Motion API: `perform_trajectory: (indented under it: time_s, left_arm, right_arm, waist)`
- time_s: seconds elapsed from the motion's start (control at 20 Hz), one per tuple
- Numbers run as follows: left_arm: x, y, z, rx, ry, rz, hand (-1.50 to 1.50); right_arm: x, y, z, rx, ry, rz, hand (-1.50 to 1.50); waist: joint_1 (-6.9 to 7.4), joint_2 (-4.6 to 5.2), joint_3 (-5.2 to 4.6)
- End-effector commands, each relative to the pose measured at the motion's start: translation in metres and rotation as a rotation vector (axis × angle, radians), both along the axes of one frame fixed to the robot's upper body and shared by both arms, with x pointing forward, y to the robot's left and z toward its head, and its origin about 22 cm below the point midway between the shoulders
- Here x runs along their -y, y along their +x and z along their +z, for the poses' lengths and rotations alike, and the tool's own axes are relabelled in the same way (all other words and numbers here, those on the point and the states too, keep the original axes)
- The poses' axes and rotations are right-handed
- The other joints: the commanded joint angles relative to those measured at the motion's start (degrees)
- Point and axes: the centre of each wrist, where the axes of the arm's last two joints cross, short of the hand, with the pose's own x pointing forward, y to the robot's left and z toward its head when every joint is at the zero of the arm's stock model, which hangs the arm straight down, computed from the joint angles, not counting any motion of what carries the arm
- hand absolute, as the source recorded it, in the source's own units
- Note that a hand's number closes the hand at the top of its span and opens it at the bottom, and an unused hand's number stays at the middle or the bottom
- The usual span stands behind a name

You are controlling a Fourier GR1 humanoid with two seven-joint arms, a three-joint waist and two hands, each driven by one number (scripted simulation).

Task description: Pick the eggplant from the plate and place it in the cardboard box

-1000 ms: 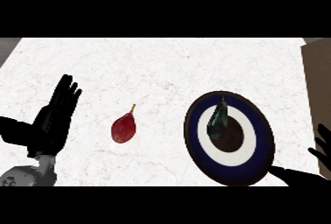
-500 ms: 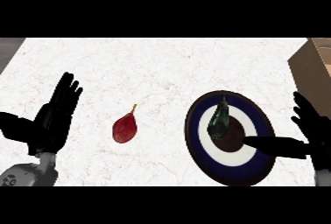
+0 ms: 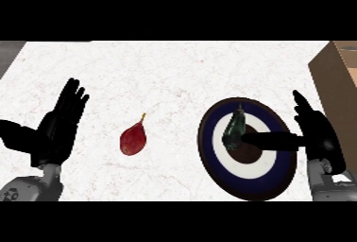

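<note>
A dark green-purple eggplant (image 3: 233, 130) lies across the white ring and dark brown centre of a round plate (image 3: 213, 151) with a dark blue rim, at the right of the counter. My right hand (image 3: 317, 134) is open just right of the plate, fingers straight and pointing away, its thumb stretched left over the plate and touching the eggplant's near end. A cardboard box (image 3: 337, 75) stands at the right edge, only partly in view. My left hand (image 3: 55, 125) rests open at the far left, fingers up.
A dark red pear-shaped fruit (image 3: 133, 139) with a short yellow stem lies on the white marble counter (image 3: 160, 71) between my left hand and the plate.
My right hand has come up from the lower right edge and moved to the plate's right side, thumb now reaching the eggplant. The left hand has stayed put.
</note>
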Motion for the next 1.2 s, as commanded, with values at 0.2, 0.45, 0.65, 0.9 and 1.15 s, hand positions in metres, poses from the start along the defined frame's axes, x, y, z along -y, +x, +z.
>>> perform_trajectory:
  time_s: [0.2, 0.45, 0.65, 0.9, 1.15]
  left_arm:
    - [-0.002, -0.008, -0.012, 0.001, -0.004, 0.001, 0.00]
    - [0.001, -0.005, -0.003, -0.017, -0.012, 0.027, 0.00]
    - [0.004, -0.008, -0.009, 0.005, 0.000, 0.016, 0.00]
    - [0.012, -0.008, -0.009, -0.005, -0.021, 0.000, 0.00]
    - [-0.024, 0.005, -0.001, 0.013, -0.008, 0.002, 0.00]
  right_arm:
    - [-0.008, 0.024, -0.021, -0.137, 0.038, -0.147, -1.50]
    - [-0.033, 0.026, -0.015, -0.151, 0.046, -0.122, -1.50]
    - [-0.026, 0.019, -0.049, -0.152, 0.051, -0.126, -1.50]
    - [-0.034, 0.044, -0.028, -0.167, 0.042, -0.112, -1.50]
    - [-0.023, 0.045, -0.054, -0.216, 0.015, -0.135, -1.50]
  waist:
    - [-0.09, -0.02, 0.06]
    - [-0.34, -0.10, 0.06]
    - [-0.39, -0.04, 0.08]
    - [-0.30, -0.05, 0.07]
    - [-0.38, 0.10, 0.06]
